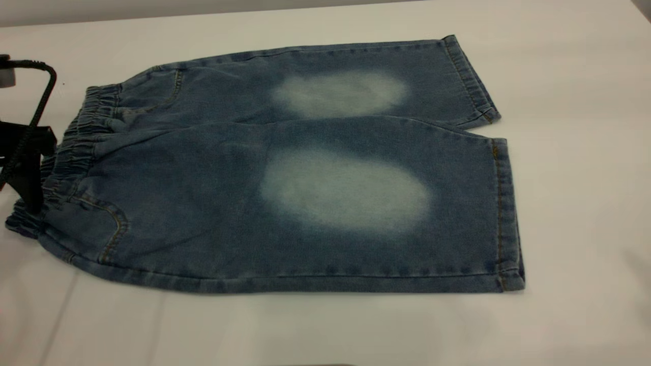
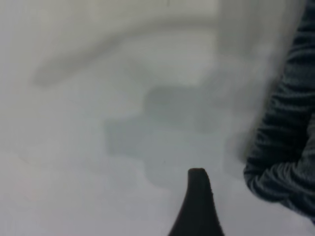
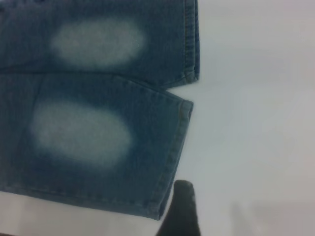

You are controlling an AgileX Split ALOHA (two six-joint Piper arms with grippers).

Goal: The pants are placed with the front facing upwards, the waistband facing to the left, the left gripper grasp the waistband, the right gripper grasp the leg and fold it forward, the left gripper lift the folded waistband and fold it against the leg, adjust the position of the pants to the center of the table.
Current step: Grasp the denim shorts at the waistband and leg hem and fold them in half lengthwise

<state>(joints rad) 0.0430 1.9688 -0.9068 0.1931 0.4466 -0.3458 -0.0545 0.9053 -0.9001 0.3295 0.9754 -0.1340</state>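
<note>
The white tabletop (image 1: 574, 152) carries the denim pants (image 1: 285, 178) spread flat, waistband (image 1: 76, 147) at the left. To start well, each tool should pinch both fabric layers at an edge. The left tool (image 1: 28, 168) hangs at the waistband, the right tool (image 3: 179, 209) beside the near leg cuff (image 3: 172, 157); neither one's opening can be told.

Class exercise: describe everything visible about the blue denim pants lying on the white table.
The short, wide-legged blue denim pants lie flat and unfolded on the plain white table, front up. Each leg carries a pale faded oval patch; tan stitching edges the pockets and flat cuffs. The gathered elastic waistband points to the exterior view's left, where the black left gripper overlaps it; whether it grips is unclear.
</note>
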